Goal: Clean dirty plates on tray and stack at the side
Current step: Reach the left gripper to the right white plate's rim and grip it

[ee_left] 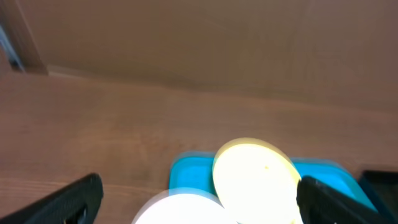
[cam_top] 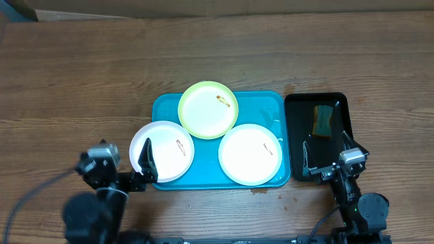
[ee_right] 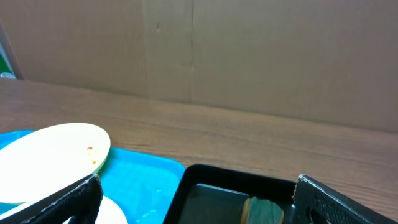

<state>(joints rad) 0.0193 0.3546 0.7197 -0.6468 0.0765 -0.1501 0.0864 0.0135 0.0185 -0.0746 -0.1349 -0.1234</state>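
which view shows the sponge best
The overhead view: the sponge shows whole from above, lying in the black tray. The right wrist view catches only its top at the bottom edge, inside the tray's rim. The left wrist view does not show it.

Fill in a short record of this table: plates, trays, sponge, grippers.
Plates: yellow-green plate at the back, left white plate and right white plate in front, all on the blue tray
Dirt: a small orange smear on each
Black tray: right of the blue one, holds a sponge
Left gripper: open, empty
Right gripper: open, empty
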